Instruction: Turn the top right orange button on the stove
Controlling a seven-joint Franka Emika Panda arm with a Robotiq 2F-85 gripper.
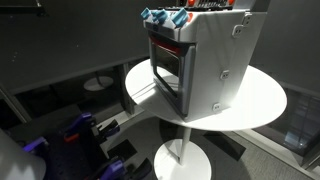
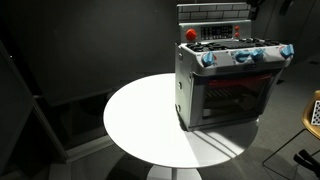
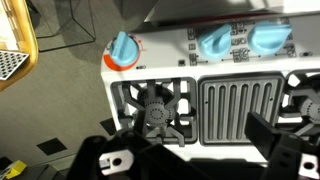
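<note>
**Operator:** On the round white table point(image 2: 140, 125), where is the stove point(image 2: 225, 85)?

**Arm:** It stands upright on the right side. Wrist view, from the left: blue knob point(image 3: 122, 48), burner grate point(image 3: 155, 110), ribbed plate point(image 3: 238, 108). My gripper point(image 3: 195, 152) is spread wide and holds nothing.

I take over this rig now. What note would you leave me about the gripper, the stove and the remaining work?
Gripper: open, empty, touching nothing.
Stove: upright toward one side of the round table. The gripper hangs over its burner grates. An orange-red knob sits at a top corner.
Done: gripper is over the stove.
Left: reach the orange knob, close on it, turn it.
</note>
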